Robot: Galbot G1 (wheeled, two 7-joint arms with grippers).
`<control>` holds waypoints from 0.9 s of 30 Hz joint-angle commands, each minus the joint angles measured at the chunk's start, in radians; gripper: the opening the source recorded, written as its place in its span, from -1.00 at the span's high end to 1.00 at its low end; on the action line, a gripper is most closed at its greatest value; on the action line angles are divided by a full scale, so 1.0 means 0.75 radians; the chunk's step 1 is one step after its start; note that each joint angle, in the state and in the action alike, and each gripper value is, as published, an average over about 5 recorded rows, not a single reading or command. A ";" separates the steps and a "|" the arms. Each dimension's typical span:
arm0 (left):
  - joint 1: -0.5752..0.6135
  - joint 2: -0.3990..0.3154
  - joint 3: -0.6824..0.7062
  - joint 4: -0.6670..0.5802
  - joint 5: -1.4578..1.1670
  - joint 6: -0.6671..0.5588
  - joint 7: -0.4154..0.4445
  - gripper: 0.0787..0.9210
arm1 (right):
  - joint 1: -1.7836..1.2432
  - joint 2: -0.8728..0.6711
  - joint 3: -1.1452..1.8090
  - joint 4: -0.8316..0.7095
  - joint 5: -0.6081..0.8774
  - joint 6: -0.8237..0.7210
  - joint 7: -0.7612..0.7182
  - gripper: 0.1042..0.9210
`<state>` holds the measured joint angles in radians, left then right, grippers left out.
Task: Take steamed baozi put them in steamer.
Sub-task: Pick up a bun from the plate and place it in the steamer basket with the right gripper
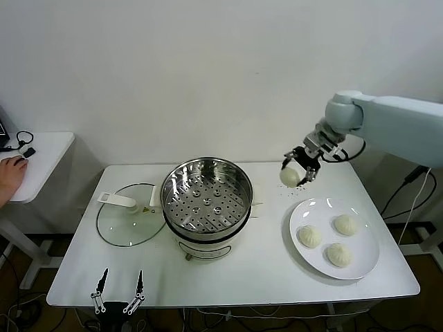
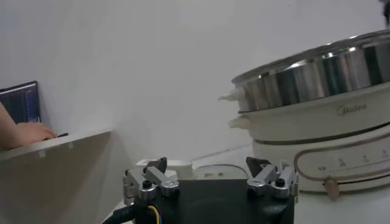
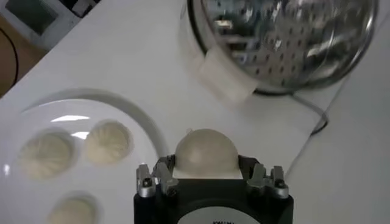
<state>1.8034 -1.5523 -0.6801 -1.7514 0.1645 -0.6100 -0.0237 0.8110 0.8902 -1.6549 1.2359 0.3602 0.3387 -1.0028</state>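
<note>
Baozi [image 1: 288, 177] is gripped in the right hand [image 1: 300, 171], held aloft between plate [image 1: 360, 266] and steamer [image 1: 206, 199]. Three more baozi [image 1: 309, 236] are seen on that plate. Left hand [image 1: 118, 293] is parked, fingers spread, at the counter's [image 1: 263, 270] near edge.

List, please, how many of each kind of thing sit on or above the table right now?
Baozi: 4, three on the plate, one held in the right gripper
Plate: 1
Steamer: 1
Glass lid: 1
Total: 7
</note>
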 commanded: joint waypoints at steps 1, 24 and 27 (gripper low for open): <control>-0.003 -0.005 0.004 -0.003 0.000 0.001 -0.002 -0.77 | 0.164 0.349 -0.030 -0.075 0.062 0.608 0.062 -0.42; -0.025 0.010 0.004 -0.006 -0.026 0.007 -0.001 -0.77 | -0.248 0.909 0.093 -0.717 -0.188 0.712 0.023 -0.41; -0.029 0.011 0.007 -0.005 -0.026 0.007 -0.001 -0.77 | -0.283 0.939 0.108 -0.769 -0.220 0.712 0.018 -0.41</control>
<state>1.7848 -1.5457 -0.6771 -1.7574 0.1462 -0.6052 -0.0248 0.7114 1.4591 -1.6029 0.8119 0.2726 0.8211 -0.9832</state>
